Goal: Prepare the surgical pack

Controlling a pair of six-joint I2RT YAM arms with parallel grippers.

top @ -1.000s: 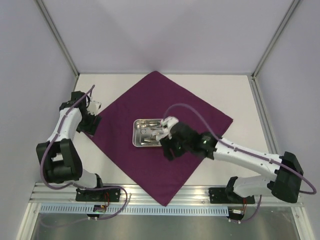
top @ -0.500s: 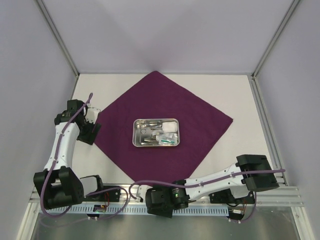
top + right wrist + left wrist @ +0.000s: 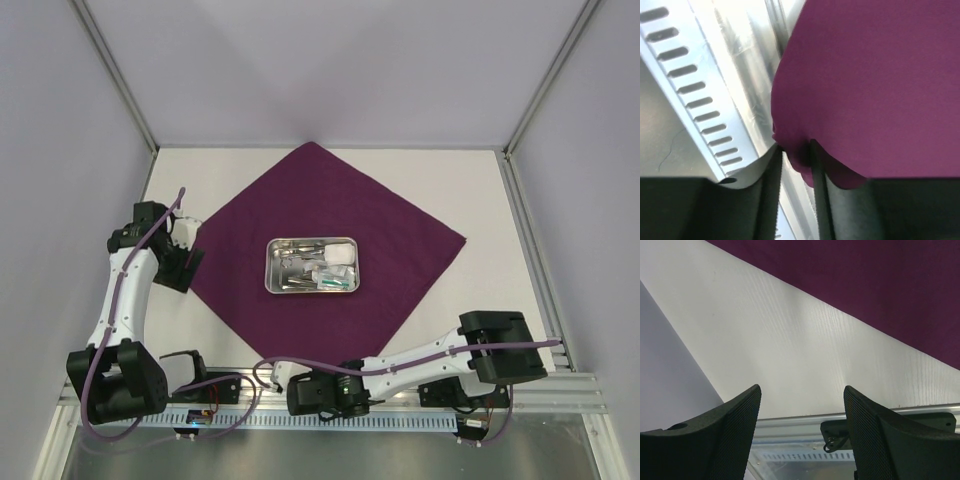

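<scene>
Steel tray [image 3: 268, 268] holding instruments [image 3: 295, 272] and gauze [image 3: 340, 254] sits centred on purple cloth [image 3: 300, 190]

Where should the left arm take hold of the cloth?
Pinch the cloth at its left corner, sliding in low from the left: it lies flat as a diamond, and that corner points at the open left fingers just outside it.

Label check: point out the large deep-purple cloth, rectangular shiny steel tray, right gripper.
deep-purple cloth [image 3: 400, 215]: top external view, bare far-right part.
shiny steel tray [image 3: 267, 266]: top external view, left rim.
right gripper [image 3: 797, 159]: right wrist view, between fingertips.
</scene>
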